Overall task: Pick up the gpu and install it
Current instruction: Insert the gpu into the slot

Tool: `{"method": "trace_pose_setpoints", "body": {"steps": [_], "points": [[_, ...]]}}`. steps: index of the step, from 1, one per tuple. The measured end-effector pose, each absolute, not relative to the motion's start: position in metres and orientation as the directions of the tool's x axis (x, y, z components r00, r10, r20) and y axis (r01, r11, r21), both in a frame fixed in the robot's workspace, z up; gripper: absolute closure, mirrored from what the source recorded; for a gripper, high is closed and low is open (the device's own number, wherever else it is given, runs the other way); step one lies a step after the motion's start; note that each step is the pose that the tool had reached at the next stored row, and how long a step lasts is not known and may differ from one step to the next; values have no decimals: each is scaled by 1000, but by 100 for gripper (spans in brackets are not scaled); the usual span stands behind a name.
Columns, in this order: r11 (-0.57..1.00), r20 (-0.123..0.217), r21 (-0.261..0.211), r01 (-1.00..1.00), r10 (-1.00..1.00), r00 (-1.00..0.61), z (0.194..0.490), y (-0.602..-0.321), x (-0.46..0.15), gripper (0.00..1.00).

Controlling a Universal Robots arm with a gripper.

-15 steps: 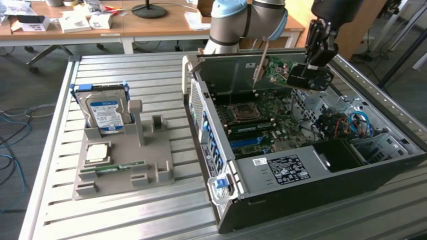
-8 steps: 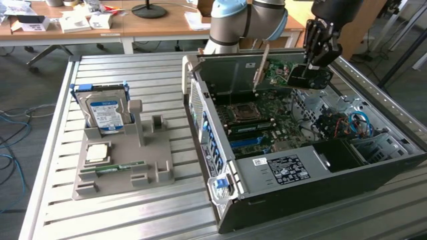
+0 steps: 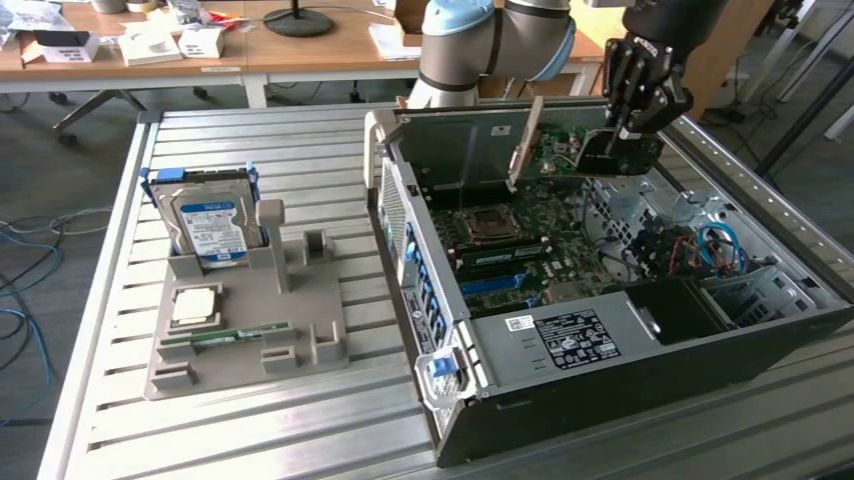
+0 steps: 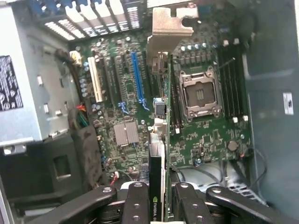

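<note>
My gripper (image 3: 611,148) hangs over the open computer case (image 3: 561,400), shut on the gpu (image 3: 545,150). The card is held above the motherboard (image 3: 534,250) and apart from it, with its silver bracket (image 3: 523,140) toward the case's rear wall. In the wrist view the gpu (image 4: 157,154) runs edge-on away from the gripper (image 4: 157,198), a black finger (image 4: 135,203) pressing on each side. Its bracket (image 4: 169,25) shows at the far end. A blue expansion slot (image 4: 138,79) lies beside the card's line and the CPU socket (image 4: 201,93) on its other side.
A grey fixture tray (image 3: 307,345) at the exterior view's left holds a hard drive (image 3: 214,225) standing upright, a CPU (image 3: 198,305) and a green RAM stick (image 3: 227,335). Inside the case are a power supply (image 3: 561,335), cables (image 3: 707,245) and a raised side panel (image 3: 461,150).
</note>
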State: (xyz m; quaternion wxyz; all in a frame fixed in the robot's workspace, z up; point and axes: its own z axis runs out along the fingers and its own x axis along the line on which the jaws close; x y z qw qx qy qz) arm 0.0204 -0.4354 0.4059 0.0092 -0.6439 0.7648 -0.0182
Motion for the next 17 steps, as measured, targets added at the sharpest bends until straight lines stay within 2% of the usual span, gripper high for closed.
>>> {"method": "trace_pose_setpoints", "body": {"steps": [12, 17], "points": [[-37, 10, -40, -999, -999, 36, 405, -435, 20, 74], [-49, 10, -40, -998, -999, 49, 405, -435, 20, 74]]}}
